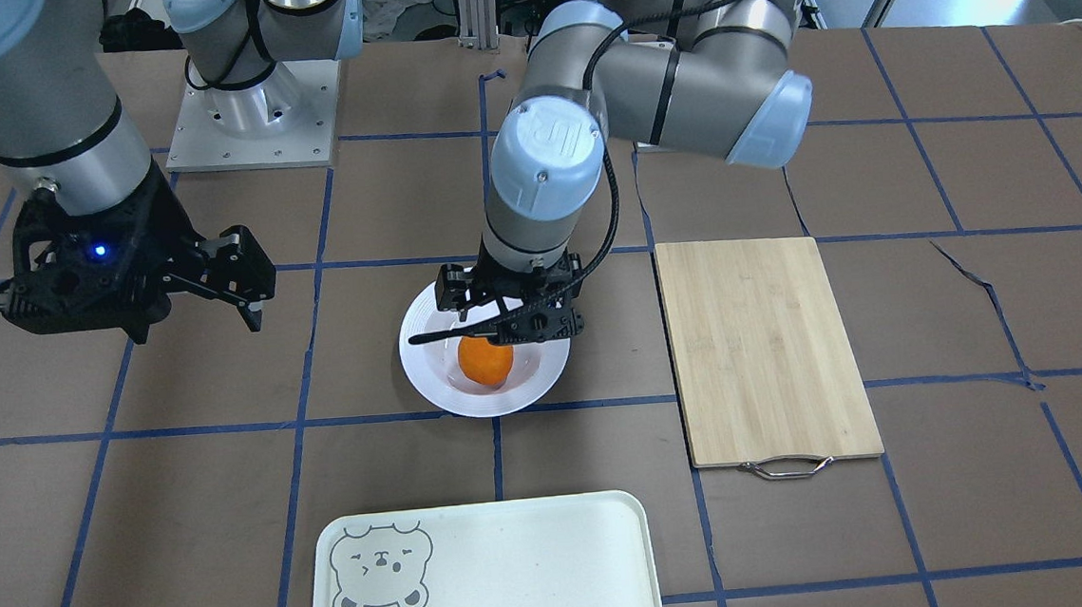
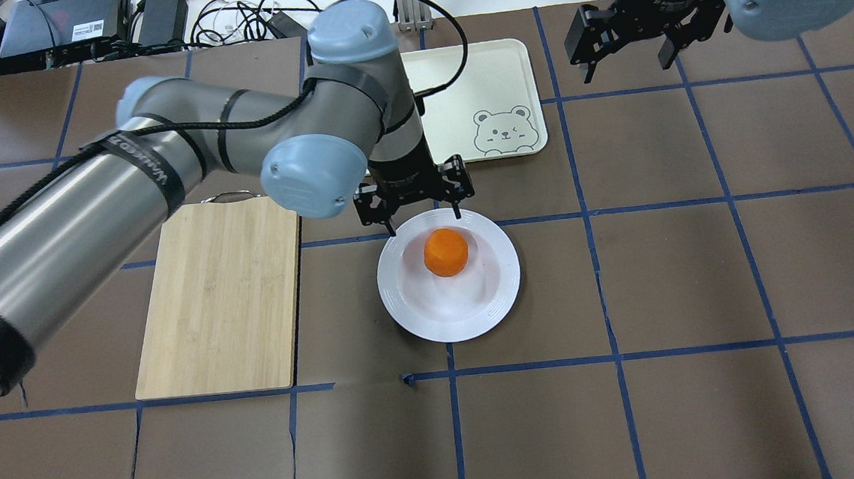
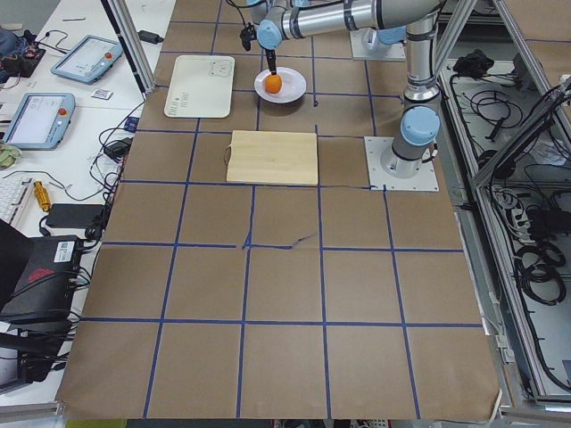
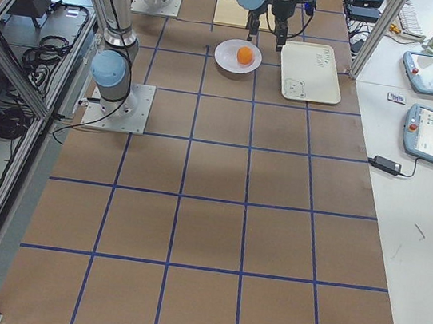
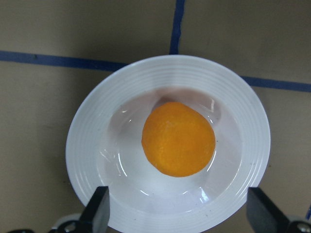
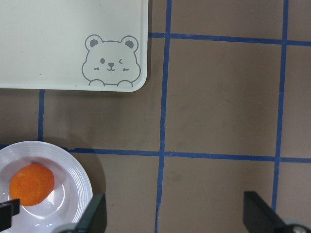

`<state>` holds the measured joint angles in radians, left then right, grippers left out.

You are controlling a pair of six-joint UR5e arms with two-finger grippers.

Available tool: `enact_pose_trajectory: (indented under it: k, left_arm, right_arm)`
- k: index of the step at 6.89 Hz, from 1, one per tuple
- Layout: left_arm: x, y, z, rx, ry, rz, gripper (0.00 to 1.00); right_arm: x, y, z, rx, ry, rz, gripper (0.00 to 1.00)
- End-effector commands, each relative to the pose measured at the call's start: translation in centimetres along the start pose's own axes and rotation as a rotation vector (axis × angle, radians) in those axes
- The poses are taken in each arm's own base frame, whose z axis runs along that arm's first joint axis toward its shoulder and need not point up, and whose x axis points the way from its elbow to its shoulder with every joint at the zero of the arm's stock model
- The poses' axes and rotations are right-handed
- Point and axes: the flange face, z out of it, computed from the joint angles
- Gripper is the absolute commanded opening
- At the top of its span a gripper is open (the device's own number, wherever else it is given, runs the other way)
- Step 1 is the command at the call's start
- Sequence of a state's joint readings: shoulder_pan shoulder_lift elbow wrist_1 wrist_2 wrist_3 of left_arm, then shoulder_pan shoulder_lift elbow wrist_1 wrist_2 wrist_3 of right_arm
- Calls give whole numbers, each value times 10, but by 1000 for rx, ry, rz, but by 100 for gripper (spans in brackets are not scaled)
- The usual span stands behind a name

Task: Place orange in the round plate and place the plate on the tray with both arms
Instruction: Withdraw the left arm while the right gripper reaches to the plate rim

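Orange and dimpled, the orange [image 5: 178, 139] lies in the sunken centre of the round plate [image 5: 87, 136], so my left pincer [image 2: 423, 219] hangs just above it, jaws spread wide, gripping nothing. My right pincer [image 2: 626, 60] hovers apart beside the tray [image 2: 476, 78], likewise wide and empty, ready, I judge, to share the plate's rim. Brown paper covers the table [image 2: 700, 273], gridded with blue tape [image 2: 695, 198]. A bamboo board [image 2: 220, 291] lies nearby, and cables [image 2: 246, 19] trail beyond.
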<state>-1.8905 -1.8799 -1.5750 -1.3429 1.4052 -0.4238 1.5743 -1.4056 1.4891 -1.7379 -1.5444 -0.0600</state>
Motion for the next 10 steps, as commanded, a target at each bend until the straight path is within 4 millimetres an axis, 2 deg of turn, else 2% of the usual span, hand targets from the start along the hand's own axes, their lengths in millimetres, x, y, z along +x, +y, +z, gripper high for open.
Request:
enact_pose_trajectory:
  k: [1,2,3,4,5,6,7,8,9,10]
  left_arm:
    - [-30,16,-100,117,43,22,100]
    - [-61,20,-119,109,44,-30,100]
    - [-81,37,-133,70,14,12,100]
    - [-107,42,-143,65,-91,13,100]
    - [-125,41,-157,56,-122,-19,100]
    - [-146,37,-172,66,-118,-54,100]
    - [-175,36,-190,93,-108,-114,100]
    - [-190,31,-193,117,-101,-137,100]
    - [-193,22,-196,167,-95,-122,100]
    - [-188,14,-190,156,-97,-116,100]
  right_arm:
    - [-14,-4,65,-104,-178,20,95]
    - [-16,8,95,-121,-210,27,98]
    - [-20,27,126,-128,-261,35,98]
    - [-26,46,158,-136,-302,87,99]
    - [-31,59,186,-71,-341,97,99]
    - [-34,88,219,-67,-355,99,99]
    - [-44,108,239,-65,-465,141,99]
    - [-50,109,246,-91,-490,247,100]
    - [-49,107,251,-64,-489,251,100]
    - [-48,106,260,-73,-481,247,100]
